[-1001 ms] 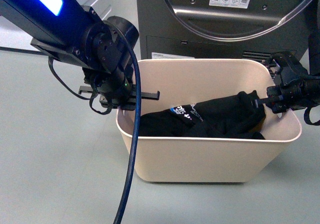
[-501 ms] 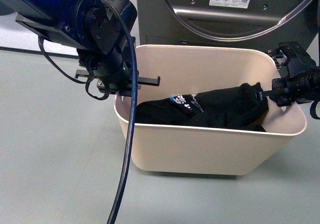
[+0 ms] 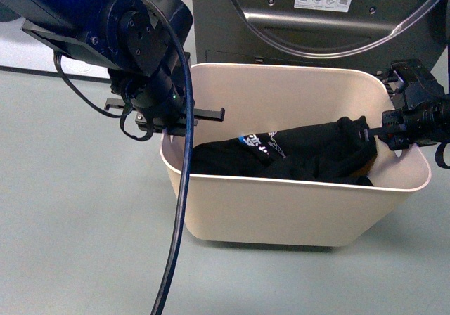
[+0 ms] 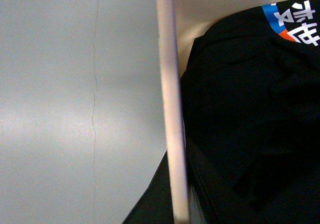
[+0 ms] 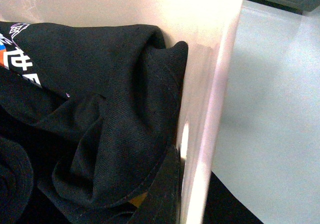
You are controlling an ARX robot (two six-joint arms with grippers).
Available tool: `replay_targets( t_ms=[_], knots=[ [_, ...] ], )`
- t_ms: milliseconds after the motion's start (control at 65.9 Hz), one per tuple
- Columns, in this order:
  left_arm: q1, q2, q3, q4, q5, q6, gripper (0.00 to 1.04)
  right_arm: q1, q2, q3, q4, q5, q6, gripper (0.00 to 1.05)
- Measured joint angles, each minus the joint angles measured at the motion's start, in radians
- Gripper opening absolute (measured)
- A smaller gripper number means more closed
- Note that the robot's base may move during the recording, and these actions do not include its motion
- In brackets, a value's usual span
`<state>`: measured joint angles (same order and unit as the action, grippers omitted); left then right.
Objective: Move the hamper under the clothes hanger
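Note:
The cream-beige hamper [image 3: 295, 209] sits in the middle of the front view, held off the floor between my two arms. My left gripper [image 3: 169, 129] is shut on its left short rim, which shows as a pale strip in the left wrist view [image 4: 170, 109]. My right gripper [image 3: 394, 138] is shut on the right short rim, seen in the right wrist view [image 5: 207, 134]. A black garment [image 3: 295, 157] with a blue and white print lies inside the hamper. The clothes hanger is out of view.
A dark grey machine with a round door [image 3: 316, 27] stands just behind the hamper. Grey-green floor [image 3: 70, 209] lies to the left and in front. A blue cable [image 3: 179, 209] hangs from my left arm across the hamper's left corner.
A little earlier both grippers lifted the hamper and tilted it a little, with its near wall now higher in the front view. In the last half second nothing visibly moved.

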<state>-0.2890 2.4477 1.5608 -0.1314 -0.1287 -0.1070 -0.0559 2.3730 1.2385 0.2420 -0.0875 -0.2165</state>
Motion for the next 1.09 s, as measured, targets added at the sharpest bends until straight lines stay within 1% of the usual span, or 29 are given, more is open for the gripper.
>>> replay_targets(
  t_ms=[470, 668, 941, 1092],
  knots=[
    [0.003, 0.0, 0.0, 0.0, -0.002, 0.0, 0.05, 0.003, 0.0, 0.0, 0.0, 0.0, 0.0, 0.06],
    [0.034, 0.0, 0.0, -0.004, -0.008, 0.0, 0.05, 0.031, 0.0, 0.001, 0.006, -0.014, 0.015, 0.06],
    [-0.006, -0.002, 0.001, -0.002, 0.011, 0.0, 0.05, -0.012, 0.0, 0.0, 0.005, 0.004, 0.005, 0.06],
    [-0.006, -0.002, 0.001, -0.002, 0.005, 0.001, 0.05, -0.011, 0.0, -0.002, 0.005, -0.001, 0.003, 0.06]
  ],
)
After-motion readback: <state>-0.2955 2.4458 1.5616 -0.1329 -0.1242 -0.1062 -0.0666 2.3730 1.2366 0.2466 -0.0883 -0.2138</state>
